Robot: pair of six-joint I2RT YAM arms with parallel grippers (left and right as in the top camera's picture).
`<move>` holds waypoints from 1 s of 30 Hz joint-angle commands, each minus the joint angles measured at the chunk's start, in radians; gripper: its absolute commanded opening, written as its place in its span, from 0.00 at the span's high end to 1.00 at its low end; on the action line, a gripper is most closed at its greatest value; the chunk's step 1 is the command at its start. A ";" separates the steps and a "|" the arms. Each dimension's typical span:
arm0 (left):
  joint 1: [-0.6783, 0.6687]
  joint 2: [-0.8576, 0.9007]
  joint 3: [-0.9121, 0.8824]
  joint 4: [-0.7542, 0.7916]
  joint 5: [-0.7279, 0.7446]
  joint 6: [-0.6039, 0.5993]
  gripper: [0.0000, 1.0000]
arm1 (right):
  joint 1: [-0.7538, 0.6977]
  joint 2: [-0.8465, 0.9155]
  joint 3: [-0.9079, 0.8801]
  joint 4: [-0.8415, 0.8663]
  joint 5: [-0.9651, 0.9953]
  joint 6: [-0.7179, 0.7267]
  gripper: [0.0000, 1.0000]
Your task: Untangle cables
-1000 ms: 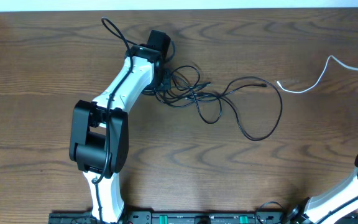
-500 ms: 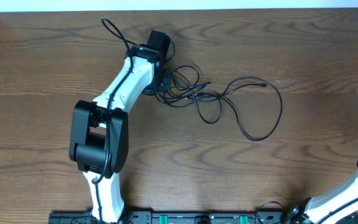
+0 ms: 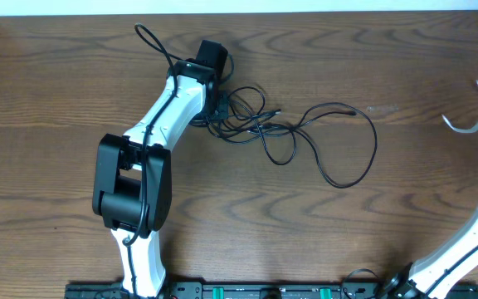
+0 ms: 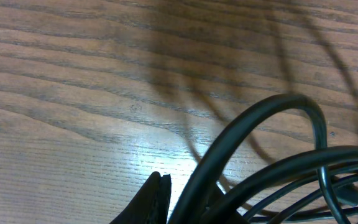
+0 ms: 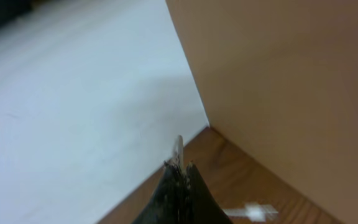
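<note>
The black cables (image 3: pixel 227 117) lie bunched in a tangle on the table (image 3: pixel 73 100). The left gripper (image 3: pixel 219 105) stands over the tangle's left end. In the left wrist view one dark finger (image 4: pixel 156 198) shows at the bottom edge, with a thick black strand arching up just beside it. Whether those jaws pinch the strand or stand spread cannot be told. From the tangle one long strand runs right, swings round in a wide loop and comes back to a small plug (image 3: pixel 353 112) pointing right — so the black cables' long axis runs left to right.

The white cable (image 3: pixel 474 127) lies well right of the tangle at the frame's edge, a short hooked curl with its lower end pointing left toward the tangle. The right gripper (image 5: pixel 180 183) has its jaws pressed together, pinching a thin white end that sticks up between them.

A second ago the white cable reached much nearer the tangle, its end just right of the loop. Half a second ago it was out of the overhead view. The tangle and the left gripper have not shifted.
</note>
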 commanded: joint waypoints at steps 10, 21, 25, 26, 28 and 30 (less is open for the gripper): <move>0.002 0.011 -0.009 0.003 -0.002 -0.006 0.83 | 0.036 -0.011 0.002 0.324 -0.004 0.092 0.99; 0.002 0.011 -0.009 0.005 -0.002 -0.009 0.83 | 0.056 0.116 0.001 0.209 -0.004 0.099 0.99; 0.002 0.011 -0.009 0.005 -0.002 -0.009 0.83 | 0.055 0.164 0.001 0.168 -0.002 0.098 0.79; 0.002 0.011 -0.009 0.005 -0.002 -0.009 0.83 | 0.053 0.166 0.001 0.156 -0.001 0.098 0.56; 0.002 0.011 -0.009 0.005 -0.002 -0.009 0.83 | 0.051 0.168 0.001 0.137 -0.001 0.096 0.30; 0.002 0.011 -0.009 0.005 -0.002 -0.009 0.83 | 0.047 0.164 0.001 0.121 -0.006 0.096 0.13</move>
